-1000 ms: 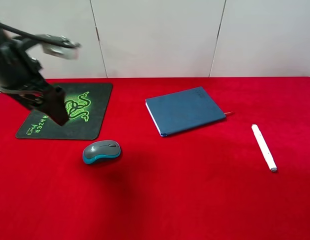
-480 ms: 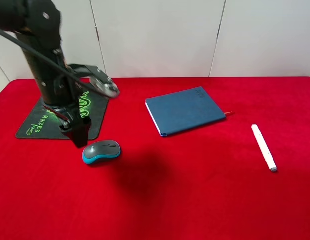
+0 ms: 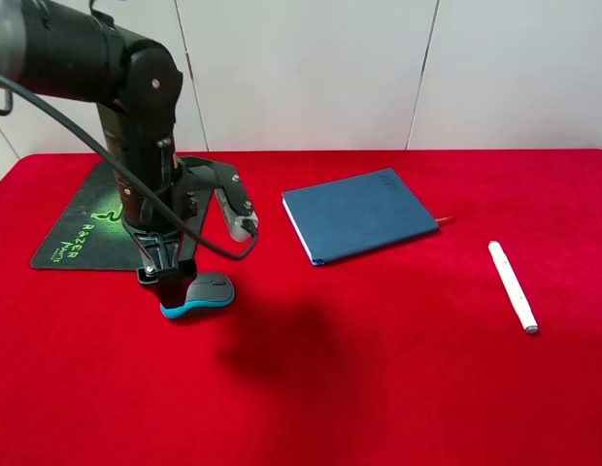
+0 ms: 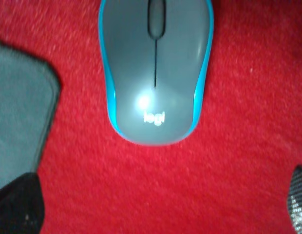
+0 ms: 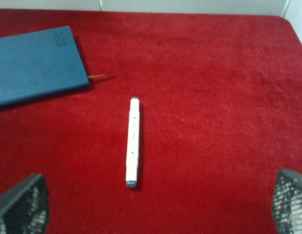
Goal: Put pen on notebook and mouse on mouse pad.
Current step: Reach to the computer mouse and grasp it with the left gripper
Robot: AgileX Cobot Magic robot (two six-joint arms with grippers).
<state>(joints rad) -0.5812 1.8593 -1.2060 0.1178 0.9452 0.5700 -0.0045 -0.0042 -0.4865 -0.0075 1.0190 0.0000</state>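
The mouse (image 3: 202,292) (image 4: 156,73), grey on top with blue sides, lies on the red cloth just off the near right corner of the black mouse pad (image 3: 83,235) (image 4: 19,126). My left gripper (image 3: 172,283) (image 4: 158,209) hangs open right at the mouse's left end, with its fingers spread wider than the mouse. The dark blue notebook (image 3: 359,214) (image 5: 36,66) lies in the middle and shows its red ribbon (image 5: 97,76). To its right, the white pen (image 3: 513,286) (image 5: 133,142) lies alone. My right gripper (image 5: 156,204) is open, well back from the pen, and does not show in the exterior view.
The red cloth (image 3: 379,369) covers the whole table. A white panelled wall (image 3: 379,68) stands behind it. The left arm's cable (image 3: 223,254) loops down beside the mouse.
My left arm has swung from over the mouse pad forward and down to the mouse. Mouse, pen and notebook have not moved.
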